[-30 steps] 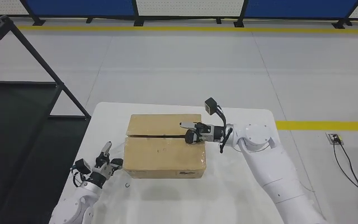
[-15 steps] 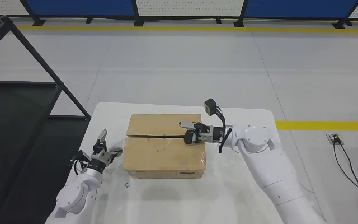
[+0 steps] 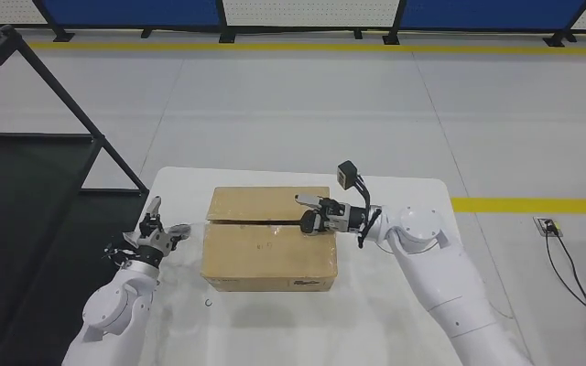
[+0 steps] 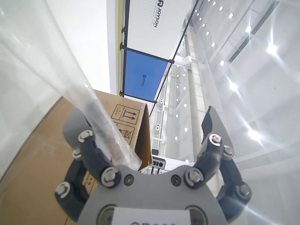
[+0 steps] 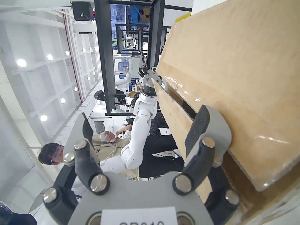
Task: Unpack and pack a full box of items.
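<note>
In the left wrist view you see arrow symbols on the box. The left gripper and right gripper stand with fingers apart.

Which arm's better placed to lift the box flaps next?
Likely right. The right gripper sits open at the seam on top of the box, one finger against a flap edge. The left gripper is off the box's end, a clear strip clinging to one finger.
</note>
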Controlling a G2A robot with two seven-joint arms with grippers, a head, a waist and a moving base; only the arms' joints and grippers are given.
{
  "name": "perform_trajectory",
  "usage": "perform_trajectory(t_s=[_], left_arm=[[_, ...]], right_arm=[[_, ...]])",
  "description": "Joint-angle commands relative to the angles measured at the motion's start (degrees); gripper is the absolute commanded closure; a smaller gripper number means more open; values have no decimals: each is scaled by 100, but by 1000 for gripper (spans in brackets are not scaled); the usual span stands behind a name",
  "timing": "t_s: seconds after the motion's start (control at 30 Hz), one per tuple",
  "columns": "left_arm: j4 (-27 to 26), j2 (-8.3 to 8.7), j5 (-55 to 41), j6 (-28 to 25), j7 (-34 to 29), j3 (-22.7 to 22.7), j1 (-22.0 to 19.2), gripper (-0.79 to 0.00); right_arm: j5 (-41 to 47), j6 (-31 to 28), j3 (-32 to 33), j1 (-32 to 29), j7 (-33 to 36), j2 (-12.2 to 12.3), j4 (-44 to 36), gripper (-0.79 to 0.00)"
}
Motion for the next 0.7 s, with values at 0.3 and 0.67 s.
perform_trajectory(t_s=[0.3,0.67], left_arm=[[-259,-43,-174,-207,223,-88,48,-785],[-425,-92,-216,-308,544,-114,67,-785]], right_arm=[[106,168,-126,30,-344,-41,153,-785],[249,-14,-114,-40,-435,-39,152,-785]])
